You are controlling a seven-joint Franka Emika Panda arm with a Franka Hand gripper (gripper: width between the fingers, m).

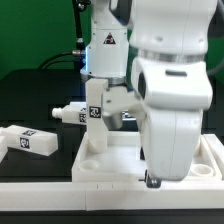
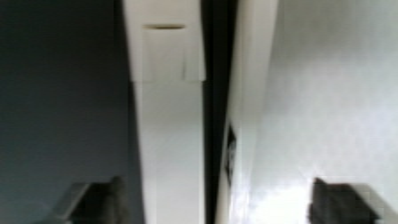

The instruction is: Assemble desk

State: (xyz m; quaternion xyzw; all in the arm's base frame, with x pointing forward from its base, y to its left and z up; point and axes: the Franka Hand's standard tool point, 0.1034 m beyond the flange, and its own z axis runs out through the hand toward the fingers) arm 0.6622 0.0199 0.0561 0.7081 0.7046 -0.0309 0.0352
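The white desk top (image 1: 110, 166) lies flat at the front of the table. One tagged square leg (image 1: 93, 120) stands upright at its corner on the exterior view's left. My gripper (image 1: 152, 181) is low over the top's front rim, mostly hidden by the arm. In the wrist view a long white rim (image 2: 167, 120) of the top runs between the dark fingertips (image 2: 96, 202). The top's flat inner face (image 2: 320, 110) lies beside it. My gripper (image 2: 222, 203) is about half open, and neither finger touches the rim.
Two tagged legs (image 1: 27, 139) lie on the black table at the exterior view's left. Another leg (image 1: 68, 114) lies behind the upright one. The white robot base (image 1: 104, 45) with a blue light stands at the back. My arm hides the top's right half.
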